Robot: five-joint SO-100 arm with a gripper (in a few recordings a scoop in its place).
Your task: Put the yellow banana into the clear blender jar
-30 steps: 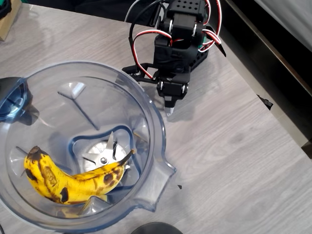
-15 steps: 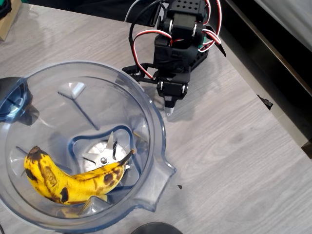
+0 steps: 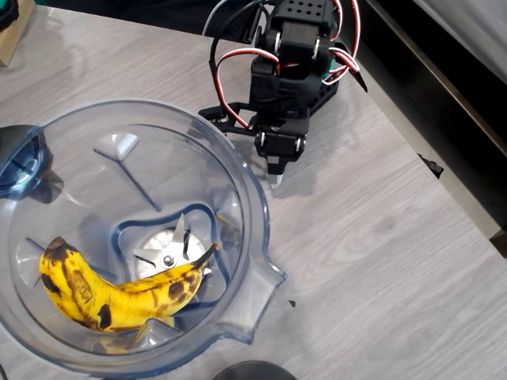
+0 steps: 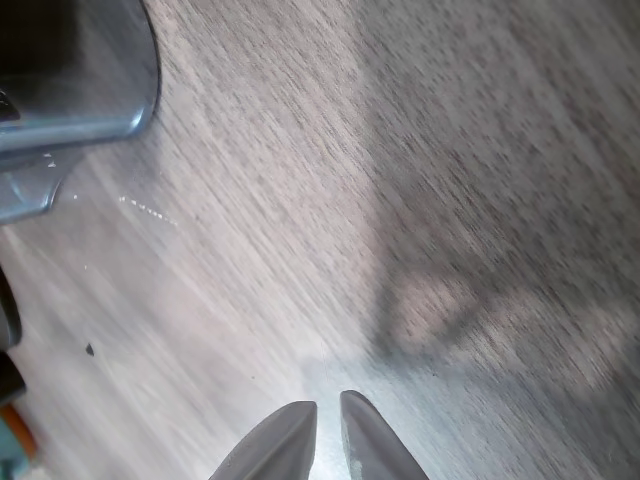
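Observation:
The yellow banana, spotted brown, lies curved at the bottom of the clear blender jar, resting against the metal blade. My gripper hangs over bare table just right of the jar's upper rim, apart from it, pointing down. It is shut with nothing in it. In the wrist view the two grey fingertips nearly meet at the bottom edge above the wood-grain table, gripper, and the jar's base shows at the top left.
A dark blue-tinted handle sits at the jar's left. A dark round object pokes in at the bottom edge. The table's right edge runs diagonally; open grey wood tabletop lies right of the jar.

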